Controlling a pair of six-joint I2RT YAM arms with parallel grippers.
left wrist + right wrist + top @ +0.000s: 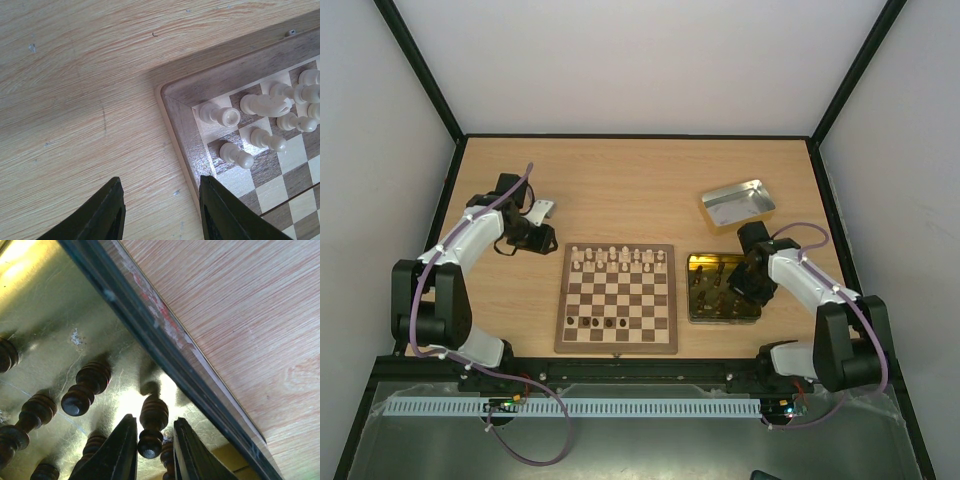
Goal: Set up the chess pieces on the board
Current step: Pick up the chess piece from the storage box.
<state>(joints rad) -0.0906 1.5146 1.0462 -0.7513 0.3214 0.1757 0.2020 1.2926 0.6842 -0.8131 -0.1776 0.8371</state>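
Cream and dark-brown chess pieces (263, 104); board (630, 298) checked brown-and-cream.

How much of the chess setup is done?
Done: cream pieces line the two far rows of the board, and five dark pieces stand near the front. In hand: the right gripper straddles one dark piece in the gold tin; the left gripper hangs open, empty. Left: the other dark pieces in the tin.

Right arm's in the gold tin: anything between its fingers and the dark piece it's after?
Yes, another dark piece. The dark piece sits between the right gripper's fingers, small gaps either side; the neighbouring piece shows between it and the right-hand finger; the tin wall lies clear of them.
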